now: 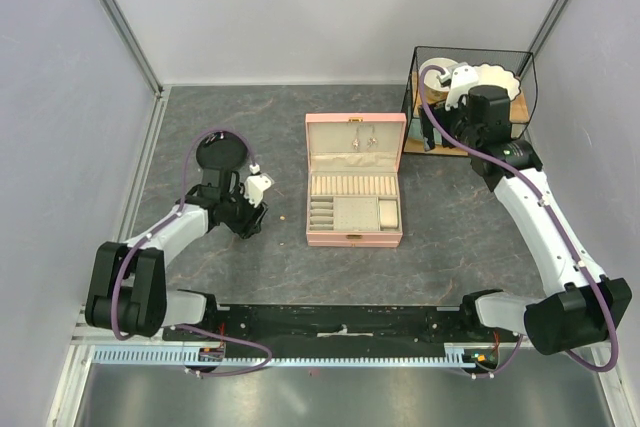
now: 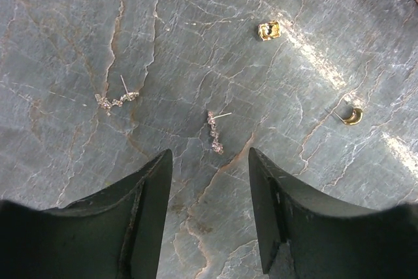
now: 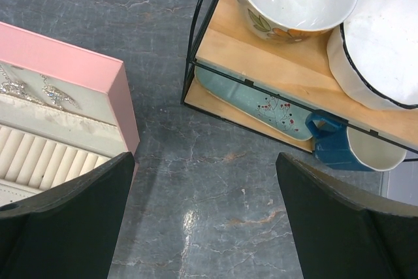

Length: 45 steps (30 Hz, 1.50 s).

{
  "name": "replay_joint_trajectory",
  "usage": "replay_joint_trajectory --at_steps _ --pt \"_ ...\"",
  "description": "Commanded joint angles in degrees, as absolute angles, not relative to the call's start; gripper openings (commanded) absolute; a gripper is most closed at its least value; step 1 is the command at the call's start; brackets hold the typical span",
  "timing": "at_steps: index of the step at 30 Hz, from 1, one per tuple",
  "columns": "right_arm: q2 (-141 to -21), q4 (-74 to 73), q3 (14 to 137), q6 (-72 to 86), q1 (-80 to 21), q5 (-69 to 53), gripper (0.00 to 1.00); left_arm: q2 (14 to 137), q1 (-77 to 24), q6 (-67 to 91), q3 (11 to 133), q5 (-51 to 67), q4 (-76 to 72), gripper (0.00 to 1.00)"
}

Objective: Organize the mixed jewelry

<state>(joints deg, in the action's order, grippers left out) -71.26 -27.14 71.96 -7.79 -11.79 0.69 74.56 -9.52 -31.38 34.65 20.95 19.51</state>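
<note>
Veined grey stone tabletop (image 2: pixel 339 24) | sparkly bar stud (image 2: pixel 215 132) | curved gold earring (image 2: pixel 353 115)

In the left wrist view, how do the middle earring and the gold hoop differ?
The middle earring is a pale, straight row of stones; the gold hoop is plain and curved. The middle earring lies ahead of the left pincer; the gold hoop lies off to one side. Both have thin posts.

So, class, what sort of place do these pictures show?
Probably a robot test bench, not a home: plain walls box in a stone-look table, with a pink jewelry box and loose earrings on it.
</note>
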Motion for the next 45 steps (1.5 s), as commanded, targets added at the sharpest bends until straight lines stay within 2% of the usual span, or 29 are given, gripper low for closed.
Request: replay_joint_trajectory --at_steps 1,45 --pt "-70.93 -26.10 71.46 -8.52 -11.87 0.09 0.98 76.46 -10.02 -32.34 37.18 20.48 16.88 0.57" --pt "-71.19 -25.75 71.10 -9.05 -11.95 0.61 0.98 79.89 -13.01 -33.05 36.21 16.09 13.80 0.42"
